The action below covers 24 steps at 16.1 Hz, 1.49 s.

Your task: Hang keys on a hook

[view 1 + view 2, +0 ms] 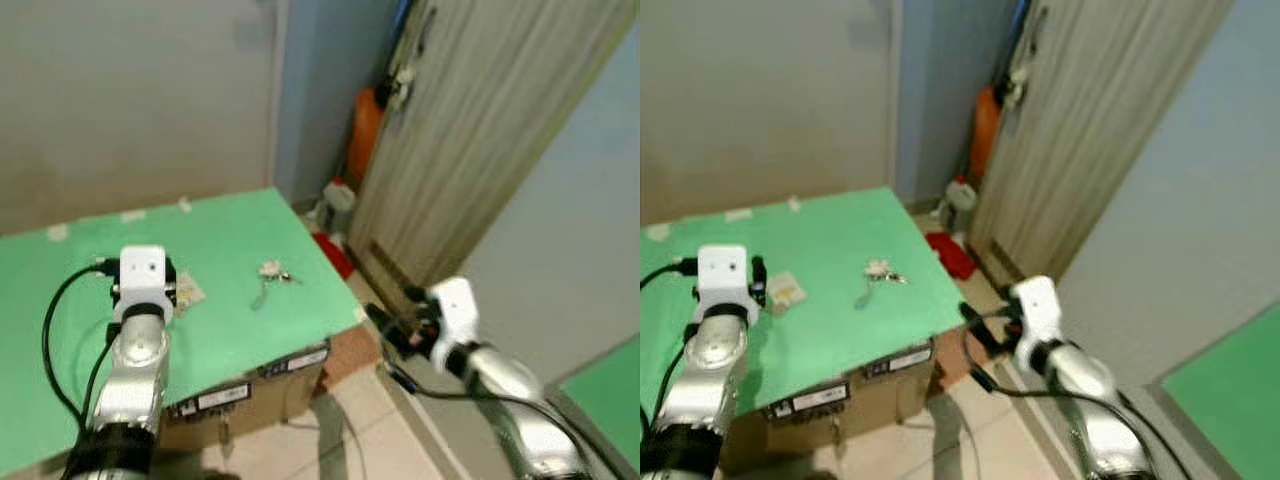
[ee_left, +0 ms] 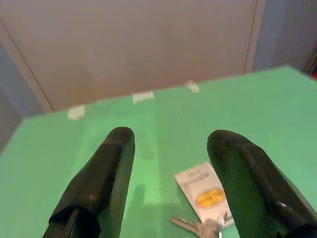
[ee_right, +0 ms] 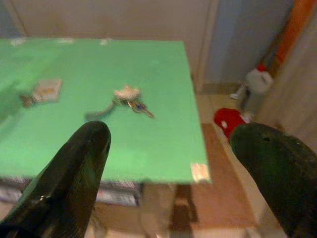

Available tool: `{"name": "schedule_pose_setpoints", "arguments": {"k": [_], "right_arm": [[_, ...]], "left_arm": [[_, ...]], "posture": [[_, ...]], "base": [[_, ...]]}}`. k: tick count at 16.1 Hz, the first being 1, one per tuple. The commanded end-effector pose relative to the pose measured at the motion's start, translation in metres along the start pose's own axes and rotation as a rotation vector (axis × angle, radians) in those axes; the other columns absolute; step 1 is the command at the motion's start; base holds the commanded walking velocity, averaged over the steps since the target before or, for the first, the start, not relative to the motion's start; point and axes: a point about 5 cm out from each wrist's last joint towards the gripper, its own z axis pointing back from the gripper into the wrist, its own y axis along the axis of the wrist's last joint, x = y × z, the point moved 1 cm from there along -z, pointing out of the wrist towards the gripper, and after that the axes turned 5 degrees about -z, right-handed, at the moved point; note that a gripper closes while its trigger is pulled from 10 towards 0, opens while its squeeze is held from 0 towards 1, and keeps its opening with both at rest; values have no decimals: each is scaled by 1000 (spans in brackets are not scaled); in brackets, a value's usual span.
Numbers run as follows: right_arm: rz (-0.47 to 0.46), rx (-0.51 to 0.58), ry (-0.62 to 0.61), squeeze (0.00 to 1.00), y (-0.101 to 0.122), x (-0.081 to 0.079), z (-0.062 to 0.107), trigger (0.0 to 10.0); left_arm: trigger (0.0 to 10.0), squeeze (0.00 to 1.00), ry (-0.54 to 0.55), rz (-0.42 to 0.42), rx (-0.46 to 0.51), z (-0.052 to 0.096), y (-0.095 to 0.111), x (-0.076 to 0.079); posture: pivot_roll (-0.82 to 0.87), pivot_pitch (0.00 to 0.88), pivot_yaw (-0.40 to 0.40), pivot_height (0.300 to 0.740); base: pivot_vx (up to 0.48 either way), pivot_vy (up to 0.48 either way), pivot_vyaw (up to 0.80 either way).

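A bunch of keys with a white fob (image 1: 272, 270) lies on the green table top (image 1: 230, 230), near its right edge. A second set of keys on a white tag with a yellow label (image 2: 205, 191) lies further left. My left gripper (image 2: 171, 166) hovers open well above the table, and the tagged keys sit below its fingertips, toward one finger. My right gripper (image 3: 171, 148) is open off the table's right front corner, above the floor. It points back at the table, with the fob keys (image 3: 130, 101) well ahead of it. Both grippers hold nothing.
The green top rests on cardboard boxes (image 1: 270, 385). On the floor to the right are a red object (image 1: 335, 255), a white bottle (image 1: 338, 200) and a tall orange thing (image 1: 365, 130). A grey ribbed door panel (image 1: 470, 150) stands at the right.
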Motion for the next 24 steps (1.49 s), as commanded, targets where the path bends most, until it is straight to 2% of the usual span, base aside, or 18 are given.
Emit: {"name": "schedule_pose_setpoints", "arguments": {"k": [1,4,5,6,10,12,14,18,24], "right_arm": [[3,4,-27,0,5,10,10,10000],[29,-50,-48,0,3,16,43,10000],[35,-66,-64,0,4,18,53,10000],[37,-74,-78,0,6,20,61,10000],[45,-122,-92,0,6,20,81,10000],[39,-135,-97,0,6,20,85,10000],[27,-139,-92,0,5,16,80,10000],[18,-148,-83,0,4,13,79,10000],[18,-170,-79,0,1,15,79,10000]], "left_arm": [[10000,0,4,-13,-7,-2,-1,4],[10000,0,-14,25,-84,-8,-15,17],[10000,0,-9,-10,-92,-7,-20,23],[10000,0,-5,-41,-100,-6,-24,27],[10000,0,32,-72,-145,-4,-34,30],[10000,0,45,-79,-138,-3,-35,31],[10000,0,76,-102,-86,-4,-27,30],[10000,0,94,-121,-64,-5,-26,26],[10000,0,141,-91,-102,-2,-34,22]], "posture": [[21,59,-174,740],[-66,93,-194,740],[-87,104,-193,740],[-105,119,-194,740],[-153,147,-215,740],[-145,146,-214,740],[-128,143,-211,740],[-118,148,-214,740],[-111,144,-225,740]], "base": [[0,0,0],[0,0,0],[0,0,0],[0,0,0],[0,0,0],[0,0,0],[0,0,0],[0,0,0],[0,0,0]]}}
